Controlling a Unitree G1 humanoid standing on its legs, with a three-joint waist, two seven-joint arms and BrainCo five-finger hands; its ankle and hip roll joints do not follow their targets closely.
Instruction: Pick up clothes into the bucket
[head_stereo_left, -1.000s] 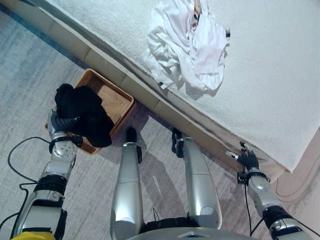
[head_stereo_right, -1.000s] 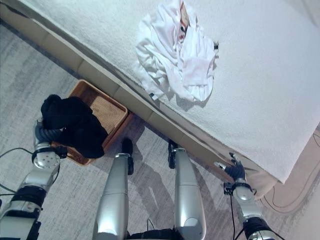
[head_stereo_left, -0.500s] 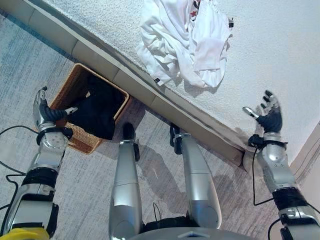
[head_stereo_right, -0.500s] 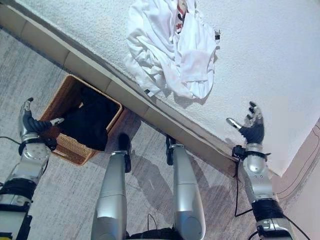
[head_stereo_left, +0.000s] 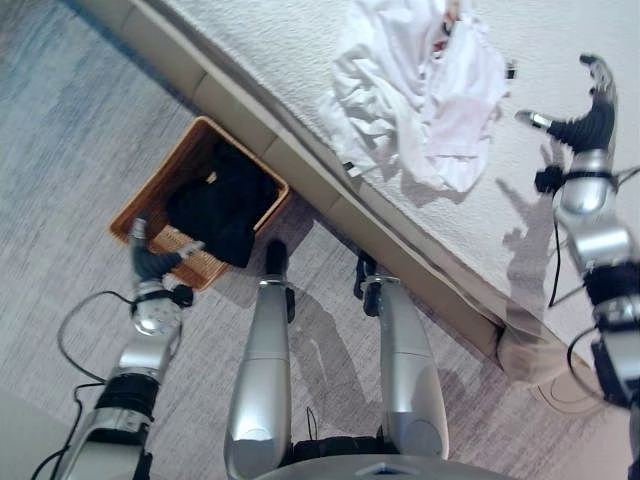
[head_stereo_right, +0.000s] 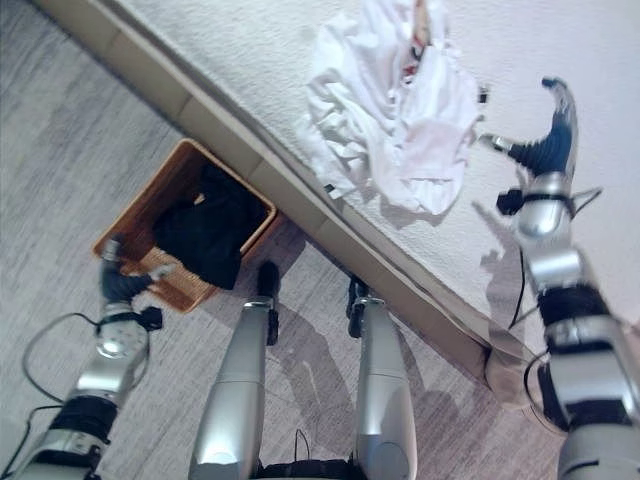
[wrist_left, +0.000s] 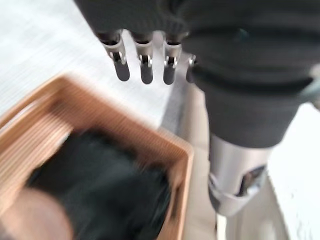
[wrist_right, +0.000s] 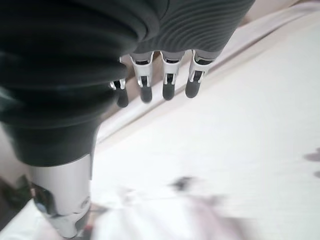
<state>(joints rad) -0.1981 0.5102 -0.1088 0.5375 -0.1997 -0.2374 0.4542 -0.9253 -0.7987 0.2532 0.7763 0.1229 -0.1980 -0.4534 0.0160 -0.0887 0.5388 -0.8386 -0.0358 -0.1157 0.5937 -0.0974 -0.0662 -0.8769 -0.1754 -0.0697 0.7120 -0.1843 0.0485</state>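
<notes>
While one dark garment is already settled in the basket, the coming move is judged to turn on the white clothes (head_stereo_left: 425, 95) heaped on the bed (head_stereo_left: 300, 40) in the upper middle of the left eye view, and on where the right hand (head_stereo_left: 585, 115) stands to them. That hand is held up at the upper right of the frame, over the bedcover, and the heap lies just beside it toward the frame's left and a little lower, the nearest edge of cloth close to the thumb but not touching it. The heap is spread wide, with its longer run from the upper right down to the lower left, toward the bed's edge. The right hand is by far the nearer of the two; a reach sideways and down onto the pile is judged to be what is called for. Its fingers (wrist_right: 167, 85) are seen straight and spread in the right wrist view, with nothing grasped.

At the left middle of the frame, on the floor against the bed base, a brown wicker basket (head_stereo_left: 150, 195) is seen, with the black garment (head_stereo_left: 220, 205) lying inside it. The left hand (head_stereo_left: 150, 262) is held over the basket's near rim, fingers (wrist_left: 145, 67) released and empty.

Counted: one bed, one basket, one white heap whose separate pieces cannot be told apart, one black garment, two hands.
</notes>
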